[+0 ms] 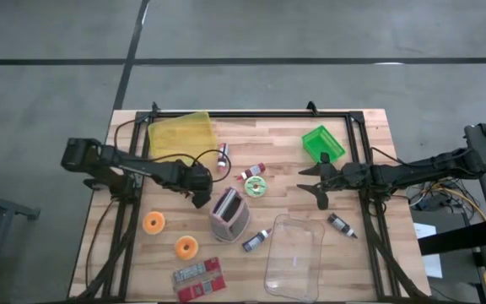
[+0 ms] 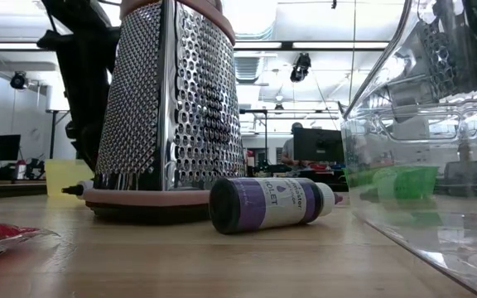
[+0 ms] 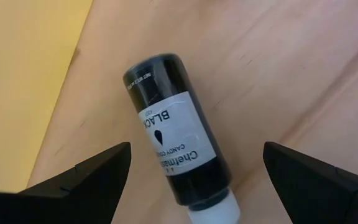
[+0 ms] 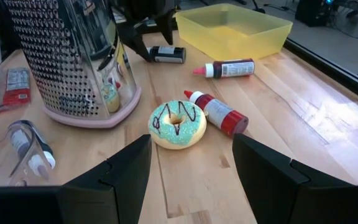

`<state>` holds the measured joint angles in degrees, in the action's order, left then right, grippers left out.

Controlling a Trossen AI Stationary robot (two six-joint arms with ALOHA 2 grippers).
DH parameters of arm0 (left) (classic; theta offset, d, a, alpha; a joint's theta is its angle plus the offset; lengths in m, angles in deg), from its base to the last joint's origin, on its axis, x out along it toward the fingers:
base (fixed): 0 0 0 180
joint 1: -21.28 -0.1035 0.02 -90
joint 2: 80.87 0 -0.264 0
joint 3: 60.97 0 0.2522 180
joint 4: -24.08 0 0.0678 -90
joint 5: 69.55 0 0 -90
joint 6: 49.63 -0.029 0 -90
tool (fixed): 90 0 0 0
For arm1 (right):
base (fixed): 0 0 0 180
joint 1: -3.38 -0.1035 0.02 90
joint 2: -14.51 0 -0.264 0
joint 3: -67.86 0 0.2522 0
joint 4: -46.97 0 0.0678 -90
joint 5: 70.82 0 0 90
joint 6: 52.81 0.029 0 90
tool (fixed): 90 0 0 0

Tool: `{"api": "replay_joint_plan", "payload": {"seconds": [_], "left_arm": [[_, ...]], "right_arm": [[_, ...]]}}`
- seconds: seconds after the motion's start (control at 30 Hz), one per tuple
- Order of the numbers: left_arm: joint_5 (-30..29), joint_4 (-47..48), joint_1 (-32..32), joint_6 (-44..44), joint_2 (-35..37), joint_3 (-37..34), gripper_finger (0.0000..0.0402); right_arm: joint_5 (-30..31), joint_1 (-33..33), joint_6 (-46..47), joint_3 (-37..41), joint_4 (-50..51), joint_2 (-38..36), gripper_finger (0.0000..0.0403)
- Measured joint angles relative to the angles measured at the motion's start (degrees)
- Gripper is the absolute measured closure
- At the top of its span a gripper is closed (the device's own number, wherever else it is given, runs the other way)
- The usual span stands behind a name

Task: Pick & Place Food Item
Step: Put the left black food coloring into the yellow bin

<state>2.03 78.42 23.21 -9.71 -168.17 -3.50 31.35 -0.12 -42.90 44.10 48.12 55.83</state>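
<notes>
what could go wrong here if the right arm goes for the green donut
The right hand is open, facing the green donut. A red bottle lies right against the donut, so closing fingers may catch or roll it. The grater stands close on the other side and could get bumped.

A doughnut (image 4: 178, 124) lies on the counter (image 4: 303, 118) just ahead of the right gripper (image 4: 191, 168), touching a bottle (image 4: 219, 114), grater (image 4: 73, 56) beside it.

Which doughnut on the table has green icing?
The green-iced doughnut beside the red bottle; the two other doughnuts are orange.
</notes>
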Motion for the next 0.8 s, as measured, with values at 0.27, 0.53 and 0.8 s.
{"api": "replay_joint_plan", "payload": {"seconds": [0.27,0.53,0.8], "left_arm": [[0.0,0.0,-0.5,-0.3,-1.2,0.0,0.0034],[-0.7,1.1,-0.5,-0.5,-1.0,-0.9,0.0114],[-0.8,0.8,-0.6,-0.5,-0.9,-2.0,0.0244]], "right_arm": [[0.0,0.0,0.1,0.0,0.0,0.0,0.0182],[0.0,0.0,0.2,0.0,0.0,0.0,0.0182],[0.0,0.0,0.2,0.0,0.0,0.0,0.0182]]}}
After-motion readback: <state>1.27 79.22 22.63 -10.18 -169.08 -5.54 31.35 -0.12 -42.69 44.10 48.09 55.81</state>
